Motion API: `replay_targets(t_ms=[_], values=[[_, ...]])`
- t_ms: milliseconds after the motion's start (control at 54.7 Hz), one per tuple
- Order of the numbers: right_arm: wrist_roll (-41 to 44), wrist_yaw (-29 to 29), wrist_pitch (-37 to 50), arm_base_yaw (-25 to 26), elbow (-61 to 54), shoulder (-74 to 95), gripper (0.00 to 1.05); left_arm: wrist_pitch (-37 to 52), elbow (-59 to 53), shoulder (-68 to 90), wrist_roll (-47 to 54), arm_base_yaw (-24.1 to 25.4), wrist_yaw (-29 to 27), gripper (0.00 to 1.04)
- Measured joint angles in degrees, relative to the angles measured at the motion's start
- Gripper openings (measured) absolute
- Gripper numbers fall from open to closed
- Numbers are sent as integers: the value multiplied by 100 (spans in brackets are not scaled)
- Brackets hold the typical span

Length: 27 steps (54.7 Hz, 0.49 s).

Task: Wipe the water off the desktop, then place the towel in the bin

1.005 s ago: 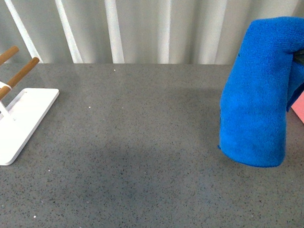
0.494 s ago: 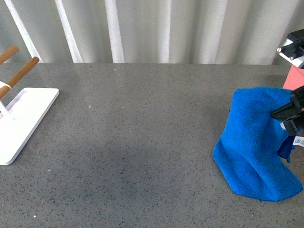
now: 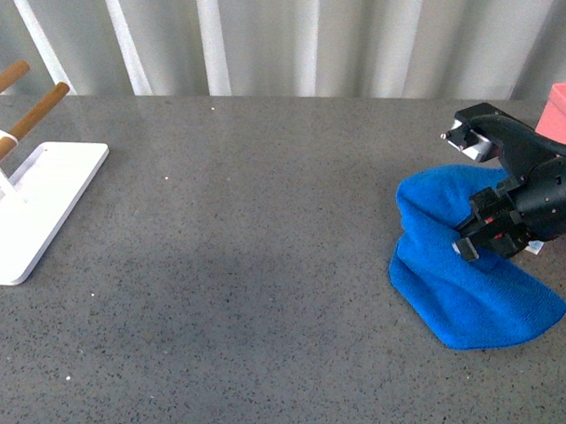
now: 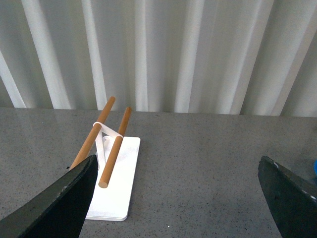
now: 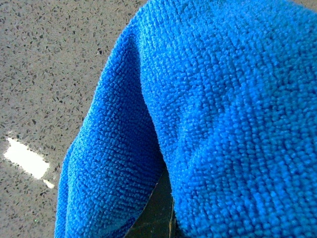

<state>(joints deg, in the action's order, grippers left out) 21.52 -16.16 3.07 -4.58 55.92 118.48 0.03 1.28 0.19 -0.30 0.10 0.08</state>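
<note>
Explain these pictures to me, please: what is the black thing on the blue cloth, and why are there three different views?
This is a two-armed robot. The wide picture comes from a camera on its body, looking forward over a speckled grey desktop. The black thing is its right gripper, a clamp-like hand, pressing into a blue towel that lies on the desktop; whether it pinches the cloth is hard to tell. Behind it, a pink bin peeks in at the edge. On the far left stands a white rack with wooden bars. The other two pictures come from cameras on the wrists: the right one sees towel close up; the left one sees its own open dark fingers and the rack.
</note>
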Motion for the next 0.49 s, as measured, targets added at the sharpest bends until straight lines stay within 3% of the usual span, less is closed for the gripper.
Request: replay_targets(t_ms=[494], values=[[302,162,254,693,96,479,3,0,0,0,0,0,0,98]])
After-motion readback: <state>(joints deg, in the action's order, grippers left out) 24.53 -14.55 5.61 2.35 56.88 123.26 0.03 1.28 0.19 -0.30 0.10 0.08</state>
